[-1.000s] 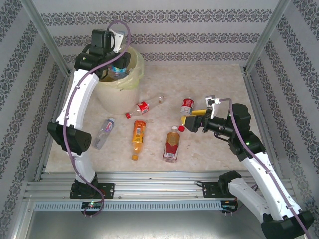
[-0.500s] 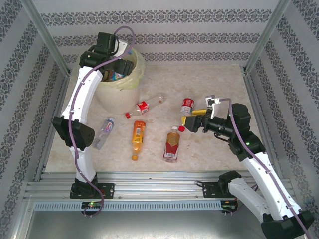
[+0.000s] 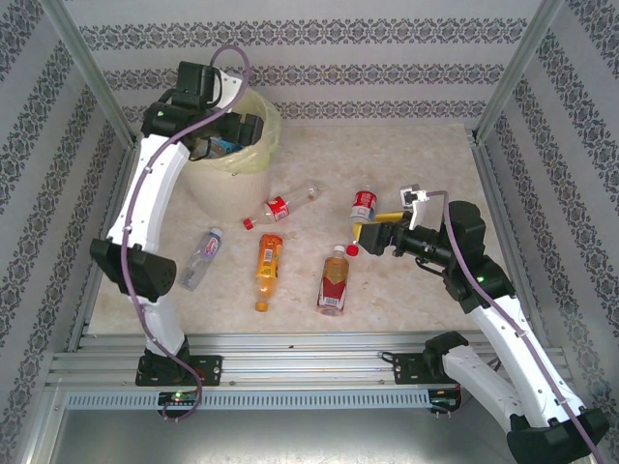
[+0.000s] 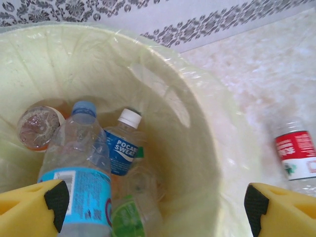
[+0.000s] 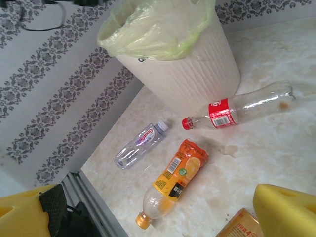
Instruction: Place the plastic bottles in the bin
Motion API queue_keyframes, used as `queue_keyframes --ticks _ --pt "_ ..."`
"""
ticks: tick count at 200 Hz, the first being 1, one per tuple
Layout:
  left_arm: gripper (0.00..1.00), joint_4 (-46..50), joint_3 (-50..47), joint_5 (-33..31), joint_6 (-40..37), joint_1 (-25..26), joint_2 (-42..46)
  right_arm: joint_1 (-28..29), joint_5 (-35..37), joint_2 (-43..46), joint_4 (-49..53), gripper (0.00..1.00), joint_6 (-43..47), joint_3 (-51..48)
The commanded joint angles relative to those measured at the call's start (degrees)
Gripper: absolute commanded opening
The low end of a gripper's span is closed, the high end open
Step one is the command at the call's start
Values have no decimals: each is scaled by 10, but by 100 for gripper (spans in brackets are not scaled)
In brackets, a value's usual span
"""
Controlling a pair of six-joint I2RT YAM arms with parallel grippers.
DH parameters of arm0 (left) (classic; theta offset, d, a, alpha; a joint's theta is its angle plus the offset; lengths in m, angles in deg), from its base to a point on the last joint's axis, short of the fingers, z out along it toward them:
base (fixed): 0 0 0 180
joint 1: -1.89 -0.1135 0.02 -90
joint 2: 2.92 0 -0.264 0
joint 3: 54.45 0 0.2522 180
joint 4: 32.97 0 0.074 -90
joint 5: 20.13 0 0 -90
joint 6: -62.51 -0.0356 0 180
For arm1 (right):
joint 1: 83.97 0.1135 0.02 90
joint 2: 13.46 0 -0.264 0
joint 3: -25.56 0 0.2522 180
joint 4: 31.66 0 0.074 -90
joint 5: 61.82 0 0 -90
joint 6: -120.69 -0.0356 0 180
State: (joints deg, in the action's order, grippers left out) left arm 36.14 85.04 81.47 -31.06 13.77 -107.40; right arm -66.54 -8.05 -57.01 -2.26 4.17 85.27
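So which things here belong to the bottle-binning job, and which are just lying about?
Job: bin; bottles inside it; on the table, red-label clear bottle, small red-label bottle, blue-label bottle, orange bottle, amber bottle.
Just there: purple cable, aluminium rails, patterned wall.

The bin (image 5: 197, 74), a ribbed white bucket lined with a pale yellow bag, stands at the top on the marbled table (image 5: 276, 158), close to the patterned wall (image 5: 59, 94). Just before its foot lies a clear bottle (image 5: 237, 109) with a red label and red cap. Nearer lies an orange-labelled bottle (image 5: 173, 185), its orange cap pointing toward the metal rail (image 5: 94, 207). A small clear bottle (image 5: 138, 146) lies to its left. The right gripper (image 5: 158, 215) has its yellow fingers (image 5: 286, 207) spread wide in the bottom corners.
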Motion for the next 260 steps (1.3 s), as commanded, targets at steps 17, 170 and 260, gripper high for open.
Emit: queue_keyframes --ticks 17,170,260 --pt "93 -44 -107 25 51 4 121 5 20 3 16 98 12 -8" --pt "100 -30 -608 -153 247 21 373 9 -29 -1 -2 98 26 -18" --pt "100 -138 -722 -141 264 -36 285 48 -165 -12 -41 98 19 -20"
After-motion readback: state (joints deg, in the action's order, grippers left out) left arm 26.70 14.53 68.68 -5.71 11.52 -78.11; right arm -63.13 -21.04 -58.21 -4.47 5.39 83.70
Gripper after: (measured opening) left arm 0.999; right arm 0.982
